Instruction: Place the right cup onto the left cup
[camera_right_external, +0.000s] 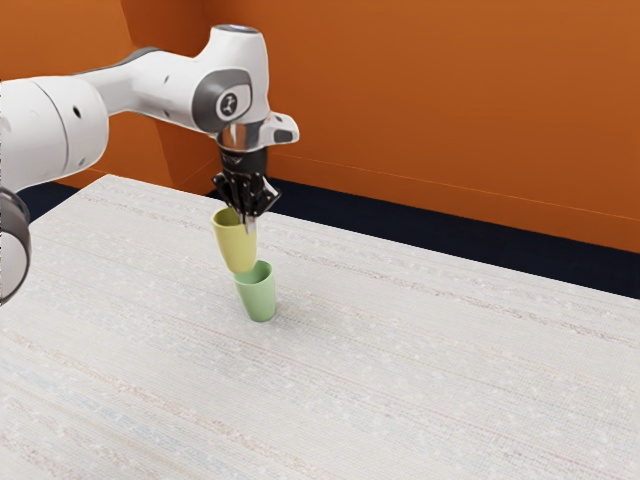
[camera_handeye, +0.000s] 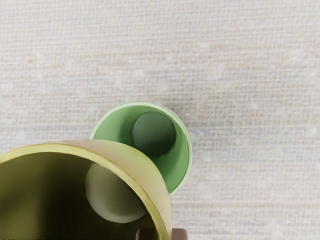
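Note:
In the exterior view my gripper (camera_right_external: 247, 218) is shut on the rim of the yellow cup (camera_right_external: 237, 247), holding it upright above the table. The green cup (camera_right_external: 258, 294) stands upright on the table, its rim just below the yellow cup's base and slightly toward the exterior view's right. In the wrist view the gripper (camera_handeye: 162, 234) has one fingertip on each side of the wall of the yellow cup (camera_handeye: 151, 175). That cup hides part of the green cup (camera_handeye: 177, 170), whose inside is partly visible; the two look offset, and whether they touch I cannot tell.
The pale, woven-looking tabletop (camera_right_external: 420, 370) extends around the green cup. Behind the table's far edge are a dark floor strip (camera_right_external: 400, 225) and an orange wall (camera_right_external: 450, 110).

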